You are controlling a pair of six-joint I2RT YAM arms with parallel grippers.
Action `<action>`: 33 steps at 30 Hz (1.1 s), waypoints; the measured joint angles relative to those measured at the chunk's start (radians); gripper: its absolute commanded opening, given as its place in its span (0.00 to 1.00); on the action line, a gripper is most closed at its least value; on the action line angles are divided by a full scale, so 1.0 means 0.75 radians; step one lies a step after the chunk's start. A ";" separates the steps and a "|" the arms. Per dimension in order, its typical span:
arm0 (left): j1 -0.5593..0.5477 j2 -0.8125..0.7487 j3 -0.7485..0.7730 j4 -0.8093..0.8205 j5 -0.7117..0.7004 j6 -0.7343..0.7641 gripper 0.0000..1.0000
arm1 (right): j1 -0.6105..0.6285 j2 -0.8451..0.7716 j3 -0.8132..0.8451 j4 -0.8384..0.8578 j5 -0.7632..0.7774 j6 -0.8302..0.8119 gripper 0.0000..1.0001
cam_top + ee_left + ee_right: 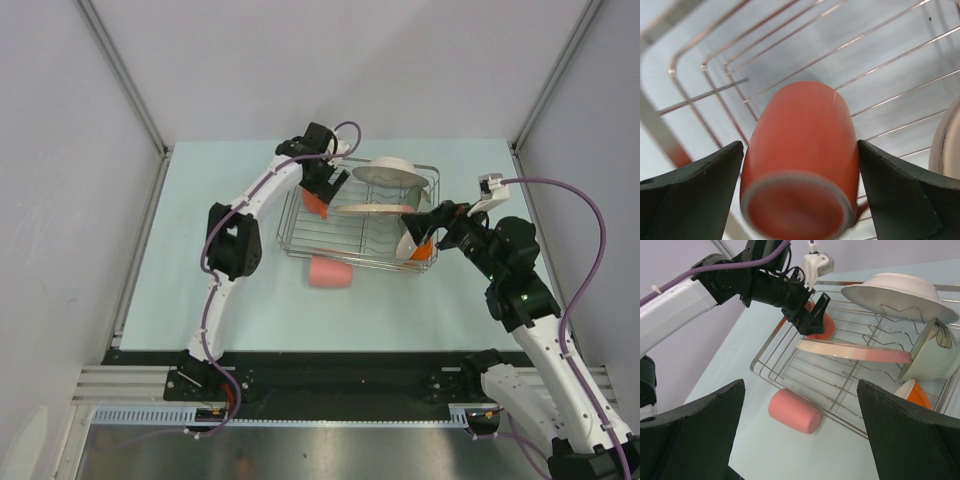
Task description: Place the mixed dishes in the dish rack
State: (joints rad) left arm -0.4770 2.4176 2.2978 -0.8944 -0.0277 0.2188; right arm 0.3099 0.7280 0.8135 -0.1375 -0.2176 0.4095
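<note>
**Left wrist view:** the orange cup is blurred at its near rim, and its lower edge is cut off by the frame. What appears to be the whitish plate is mostly cropped at the right edge.

**Top view:** the cup is largely hidden beneath the left gripper.

**Right wrist view:** the pale green bowl is clipped at the right edge. The orange cup with a white inside is partly hidden behind the right gripper.

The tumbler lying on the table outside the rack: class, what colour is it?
The tumbler is pink, seen best in the right wrist view.
</note>
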 measured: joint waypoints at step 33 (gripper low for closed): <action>0.171 -0.889 -1.013 0.328 0.135 -0.015 0.96 | 0.630 0.171 -0.013 -0.187 0.640 -0.286 1.00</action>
State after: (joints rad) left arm -0.3489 1.7512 1.5383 -0.6483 0.0738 0.2077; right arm 0.7826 0.8562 0.8040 -0.2775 0.2623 0.1947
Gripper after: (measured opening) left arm 0.994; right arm 0.995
